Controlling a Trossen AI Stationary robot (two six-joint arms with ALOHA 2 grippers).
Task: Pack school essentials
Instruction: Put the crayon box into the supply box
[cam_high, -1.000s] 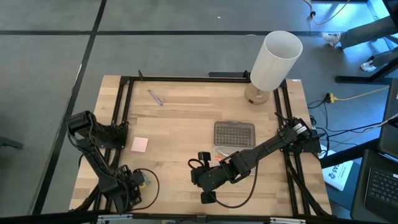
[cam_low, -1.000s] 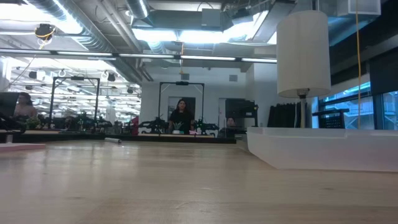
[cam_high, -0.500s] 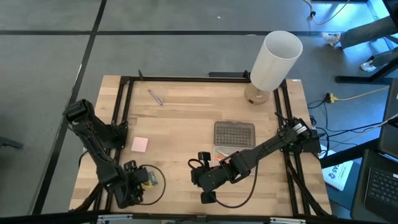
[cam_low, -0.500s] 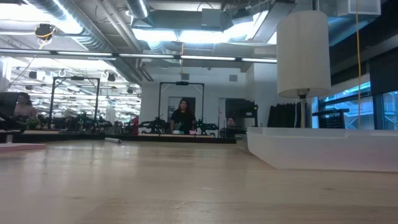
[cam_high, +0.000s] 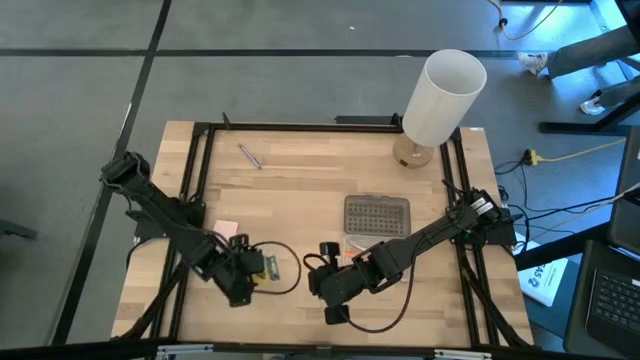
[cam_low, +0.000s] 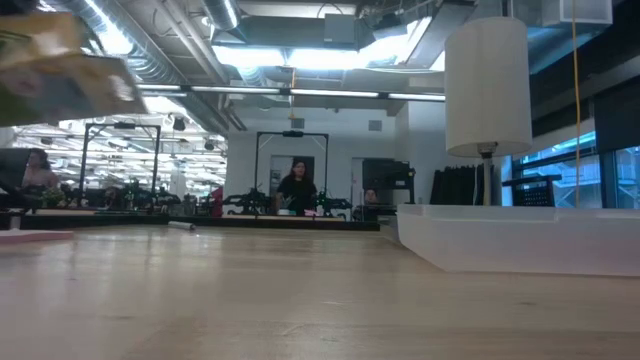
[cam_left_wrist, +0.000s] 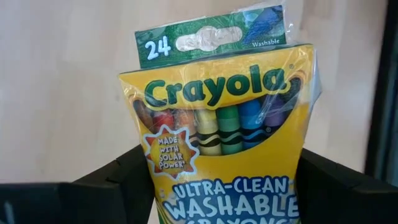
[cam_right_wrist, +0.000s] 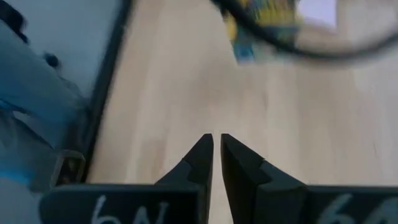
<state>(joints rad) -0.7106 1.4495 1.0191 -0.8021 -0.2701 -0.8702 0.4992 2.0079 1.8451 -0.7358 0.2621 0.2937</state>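
Yellow crayon box clamped in L tool; R tool closed.

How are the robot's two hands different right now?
The left gripper carries the crayon box clamped between its jaws; the right gripper carries nothing, its jaws almost touching. Seen from above, the left gripper is beside the pink pad, while the right gripper waits near the table's middle, below the clear box with the dotted lid. Both are dark with two fingers.
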